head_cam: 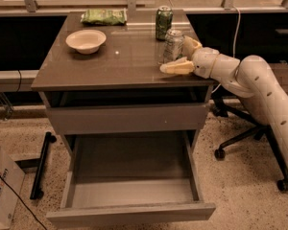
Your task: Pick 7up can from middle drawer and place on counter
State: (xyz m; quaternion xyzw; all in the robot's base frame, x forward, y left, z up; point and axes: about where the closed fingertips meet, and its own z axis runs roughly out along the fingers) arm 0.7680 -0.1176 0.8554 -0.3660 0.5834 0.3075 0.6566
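Observation:
The 7up can (173, 44) stands upright on the counter (125, 61) near its right edge. My gripper (175, 55) reaches in from the right at the can. Its fingers are spread open, one finger (176, 68) lying in front of the can and the other behind it on the right. The can rests on the counter top between them. The middle drawer (129, 214) is pulled far out below, and its grey floor holds nothing.
A darker green can (163, 22) stands just behind the 7up can. A white bowl (86, 40) and a green bag (103, 16) sit at the back left. An office chair (249, 133) stands to the right, a black bar (41, 164) and a box (0, 190) on the floor left.

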